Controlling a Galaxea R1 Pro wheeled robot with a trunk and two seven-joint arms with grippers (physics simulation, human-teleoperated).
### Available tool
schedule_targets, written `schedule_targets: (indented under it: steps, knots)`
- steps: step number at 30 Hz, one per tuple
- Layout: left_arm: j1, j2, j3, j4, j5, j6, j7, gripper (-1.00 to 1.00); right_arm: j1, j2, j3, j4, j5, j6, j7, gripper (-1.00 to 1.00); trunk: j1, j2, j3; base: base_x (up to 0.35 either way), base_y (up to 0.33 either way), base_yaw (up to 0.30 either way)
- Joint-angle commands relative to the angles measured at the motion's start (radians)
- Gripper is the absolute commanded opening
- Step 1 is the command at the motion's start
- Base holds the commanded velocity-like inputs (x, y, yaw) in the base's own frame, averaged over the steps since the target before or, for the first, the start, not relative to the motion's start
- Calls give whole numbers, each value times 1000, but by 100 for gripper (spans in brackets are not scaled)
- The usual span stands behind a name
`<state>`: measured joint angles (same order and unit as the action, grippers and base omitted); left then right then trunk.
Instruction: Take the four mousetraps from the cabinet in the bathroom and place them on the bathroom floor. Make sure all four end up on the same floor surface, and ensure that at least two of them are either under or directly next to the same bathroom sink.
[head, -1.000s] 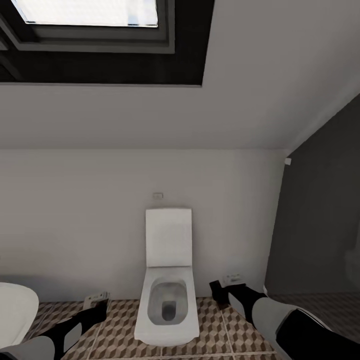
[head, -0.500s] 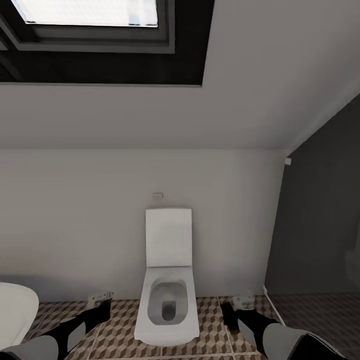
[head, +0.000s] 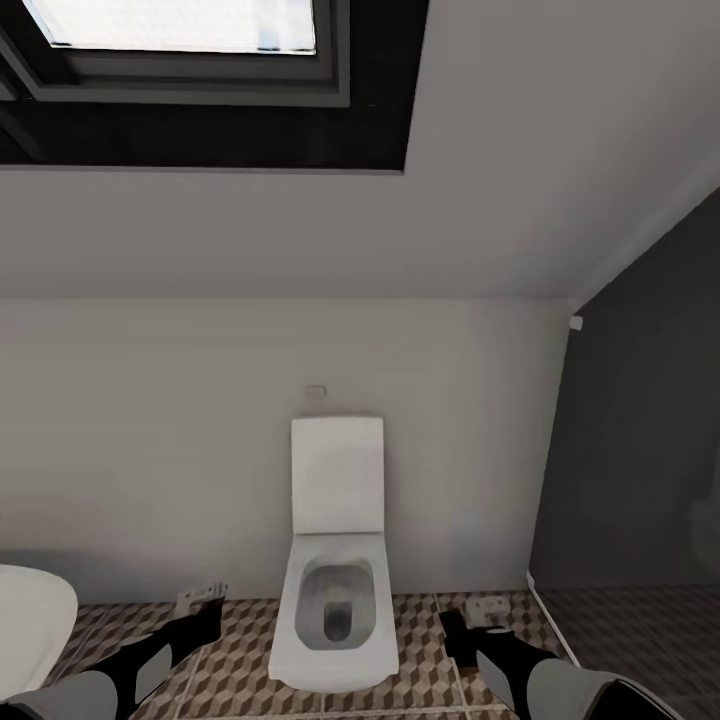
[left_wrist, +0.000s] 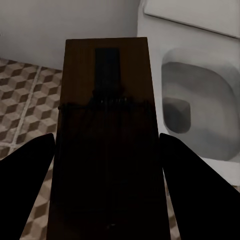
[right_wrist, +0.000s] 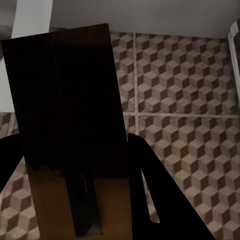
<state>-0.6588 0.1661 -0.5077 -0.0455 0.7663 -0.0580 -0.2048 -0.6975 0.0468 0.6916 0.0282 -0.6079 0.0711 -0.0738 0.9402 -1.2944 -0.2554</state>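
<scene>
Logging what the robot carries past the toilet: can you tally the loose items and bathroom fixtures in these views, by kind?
Small flat brown wooden mousetraps with dark metal parts: 2, one in the left claw, one in the right claw
White rectangular ceramic toilet: 1
Rounded white fixture, cut off at the frame edge: 1
Total: 4

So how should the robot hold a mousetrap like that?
By the long edges of the flat wooden board, coming in from its short end. The left end effector does that with its mousetrap: one finger at each long side, clear of the dark metal parts on the face.
</scene>
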Motion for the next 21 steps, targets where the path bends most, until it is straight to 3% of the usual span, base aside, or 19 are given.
schedule_targets:
  steps: [1,21]
  knots:
    - [-1,0,-9,1,8,-3,-3,-100,-1,1,9,1,-11,2,-2,-100,0,-1,-1,0,0,0]
    - [-1,0,-3,2,10,0,-4,-100,-1,2,11,-1,-6,6,12,-100,0,-1,-1,0,0,0]
